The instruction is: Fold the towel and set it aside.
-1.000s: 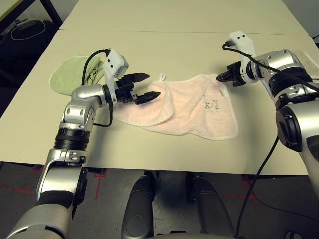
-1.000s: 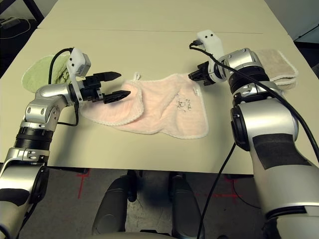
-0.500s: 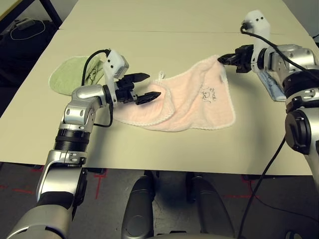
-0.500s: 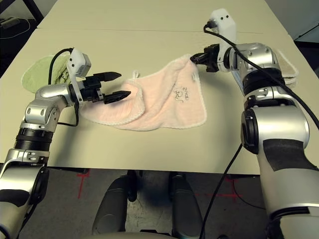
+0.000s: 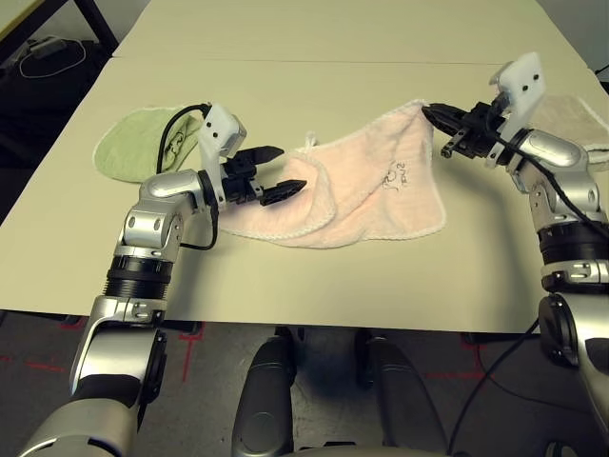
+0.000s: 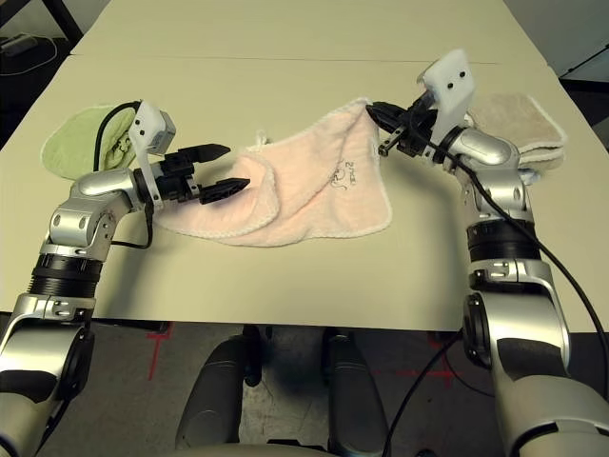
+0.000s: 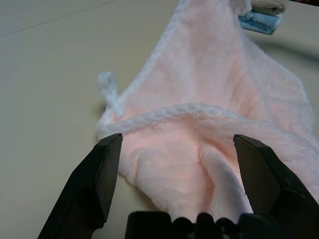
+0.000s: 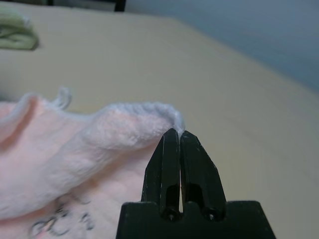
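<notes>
Towel (image 5: 366, 195) lying crosswise, right claw (image 5: 430, 112) pinching its raised corner (far-right)

Towel (image 5: 366, 190): pale pink terry cloth, soft fuzzy nap, white corded edging; green towel (image 5: 143, 141) and beige towel (image 6: 514, 119): similar looped cloth, matt; table (image 5: 314, 86): smooth matt cream laminate; fingers (image 7: 97, 184): black plastic, slight sheen.

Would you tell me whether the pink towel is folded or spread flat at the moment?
Partly folded: the towel has its left part doubled over itself, while the right gripper holds its far right corner lifted off the table.
</notes>
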You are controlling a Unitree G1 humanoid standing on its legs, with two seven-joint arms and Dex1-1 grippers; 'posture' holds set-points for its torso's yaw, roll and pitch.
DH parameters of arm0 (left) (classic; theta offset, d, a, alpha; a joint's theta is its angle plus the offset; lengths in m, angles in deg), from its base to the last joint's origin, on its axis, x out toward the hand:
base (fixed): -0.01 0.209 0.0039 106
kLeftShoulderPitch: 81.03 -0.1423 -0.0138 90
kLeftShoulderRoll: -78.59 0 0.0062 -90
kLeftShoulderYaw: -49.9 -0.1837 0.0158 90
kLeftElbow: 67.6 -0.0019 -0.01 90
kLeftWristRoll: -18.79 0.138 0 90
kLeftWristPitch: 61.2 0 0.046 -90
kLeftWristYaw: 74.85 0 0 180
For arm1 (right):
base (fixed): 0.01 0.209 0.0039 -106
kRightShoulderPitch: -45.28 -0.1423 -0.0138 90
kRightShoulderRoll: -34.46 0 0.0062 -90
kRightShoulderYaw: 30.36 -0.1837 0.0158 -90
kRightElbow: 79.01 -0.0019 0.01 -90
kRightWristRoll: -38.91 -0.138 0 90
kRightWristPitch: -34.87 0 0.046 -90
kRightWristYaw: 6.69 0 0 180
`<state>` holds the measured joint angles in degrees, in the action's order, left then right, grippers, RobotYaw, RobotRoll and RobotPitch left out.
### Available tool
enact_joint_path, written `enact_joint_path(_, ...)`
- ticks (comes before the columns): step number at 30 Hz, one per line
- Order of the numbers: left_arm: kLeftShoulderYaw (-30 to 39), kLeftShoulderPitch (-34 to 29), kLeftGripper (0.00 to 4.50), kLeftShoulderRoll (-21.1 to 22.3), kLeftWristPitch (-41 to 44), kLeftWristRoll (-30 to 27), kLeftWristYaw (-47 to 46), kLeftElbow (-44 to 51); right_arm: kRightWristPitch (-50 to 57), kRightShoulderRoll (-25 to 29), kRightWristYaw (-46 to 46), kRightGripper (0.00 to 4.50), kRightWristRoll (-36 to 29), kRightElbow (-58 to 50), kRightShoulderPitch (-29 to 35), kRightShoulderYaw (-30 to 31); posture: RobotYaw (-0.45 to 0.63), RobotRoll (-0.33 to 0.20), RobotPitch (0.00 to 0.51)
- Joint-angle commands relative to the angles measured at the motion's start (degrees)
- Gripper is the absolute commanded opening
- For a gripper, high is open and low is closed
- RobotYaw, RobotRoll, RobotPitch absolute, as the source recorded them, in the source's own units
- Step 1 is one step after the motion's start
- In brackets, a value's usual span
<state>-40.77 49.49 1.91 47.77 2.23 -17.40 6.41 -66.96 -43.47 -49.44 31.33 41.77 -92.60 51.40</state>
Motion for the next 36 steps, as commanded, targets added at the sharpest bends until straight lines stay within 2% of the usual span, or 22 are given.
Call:
enact_joint_path(1, -0.07, -0.89, 4.50, -0.58, 0.31, -0.42, -0.46, 0.73, -8.39, 0.03, 5.39, 0.02, 1.84, 1.16, -1.77, -0.96, 0.04, 0.000, 0.231)
enact_joint_path(9, -0.02, -0.05, 4.50, -3.06, 0.27, -0.43, -2.40, -0.59, -19.63, -0.25, 16.46, 0.02, 10.18, 11.40, -12.18, 3.07, 0.04, 0.000, 0.218)
enact_joint_path(19, 0.12, 0.69, 4.50, -8.29, -0.43, 0.09, -8.03, -1.83, -32.59, -0.29, 24.31, 0.02, 17.11, 19.10, -18.99, 7.07, 0.06, 0.000, 0.214)
enact_joint_path(36, 0.03, 1.14, 4.50, -11.96, -1.03, 0.04, -11.37, -2.20, -36.77, 0.44, 40.67, 0.02, 26.66, 32.10, -37.39, 11.26, 0.08, 0.000, 0.203)
